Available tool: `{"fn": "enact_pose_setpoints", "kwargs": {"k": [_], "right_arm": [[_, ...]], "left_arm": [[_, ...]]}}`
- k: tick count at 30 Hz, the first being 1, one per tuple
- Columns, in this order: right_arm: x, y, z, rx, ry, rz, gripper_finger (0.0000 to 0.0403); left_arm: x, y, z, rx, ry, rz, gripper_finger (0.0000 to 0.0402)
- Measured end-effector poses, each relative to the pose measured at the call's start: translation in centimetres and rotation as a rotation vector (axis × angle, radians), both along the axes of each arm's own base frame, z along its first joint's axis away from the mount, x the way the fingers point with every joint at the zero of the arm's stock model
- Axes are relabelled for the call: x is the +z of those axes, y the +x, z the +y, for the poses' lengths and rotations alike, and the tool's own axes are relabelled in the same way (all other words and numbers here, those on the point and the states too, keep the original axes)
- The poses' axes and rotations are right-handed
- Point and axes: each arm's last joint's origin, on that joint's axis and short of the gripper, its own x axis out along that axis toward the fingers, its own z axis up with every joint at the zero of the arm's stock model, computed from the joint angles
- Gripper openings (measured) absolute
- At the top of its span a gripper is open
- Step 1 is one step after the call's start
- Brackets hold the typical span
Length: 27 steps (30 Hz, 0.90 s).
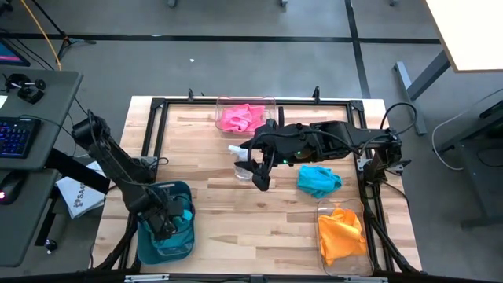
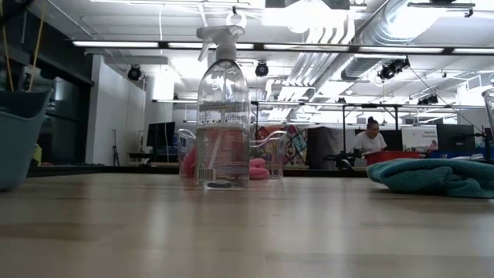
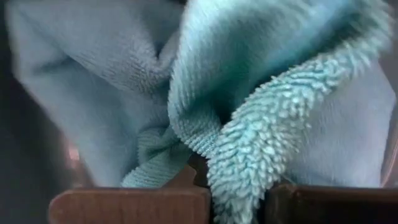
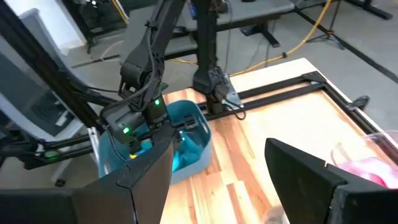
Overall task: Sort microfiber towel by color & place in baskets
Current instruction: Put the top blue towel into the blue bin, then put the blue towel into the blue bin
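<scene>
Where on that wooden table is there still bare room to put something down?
Bare wood runs along the near edge between the teal basket and the clear basket of orange towel, and between the teal basket and the pink-towel basket. The middle is crowded: spray bottle, right gripper and a loose teal towel.

Three baskets stand on the table: a clear basket (image 1: 246, 115) at upper centre of the high view holding one pink towel (image 1: 240, 119), a second clear basket (image 1: 343, 238) at lower right holding one orange towel (image 1: 341, 234), and one teal basket (image 1: 166, 223) at lower left. There are two teal towels, one loose teal towel (image 1: 318, 180) right of centre and one teal towel in the teal basket (image 3: 249, 112). One spray bottle (image 2: 222, 116) stands near the middle, and two arms reach over the table.
</scene>
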Motion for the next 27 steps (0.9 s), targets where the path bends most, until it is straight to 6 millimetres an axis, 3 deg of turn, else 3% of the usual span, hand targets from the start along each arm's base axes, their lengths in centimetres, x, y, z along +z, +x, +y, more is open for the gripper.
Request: {"fn": "enact_pose_setpoints", "kwargs": {"k": [5,10,18,23,27], "right_arm": [[0.0,0.0,0.0,-0.01,-0.006,0.004,0.0252],[0.0,0.0,0.0,-0.012,-0.003,0.003,0.0252],[-0.4,-0.2,-0.1,-0.019,0.005,0.038,0.0252],[-1.2,-0.7,-0.2,-0.027,-0.009,0.135,0.0252],[-2.4,-1.6,-0.5,-0.065,-0.014,0.286,0.0252]], "left_arm": [[-1.1,0.0,0.4,0.088,-0.063,0.05,0.003],[0.1,0.9,0.5,0.056,-0.127,0.049,0.0078],[5.2,1.5,1.1,0.008,-0.324,-0.02,0.0149],[8.9,0.6,3.1,0.035,-0.388,-0.078,0.0169],[11.6,0.1,5.0,0.106,-0.404,-0.241,0.0172]]}}
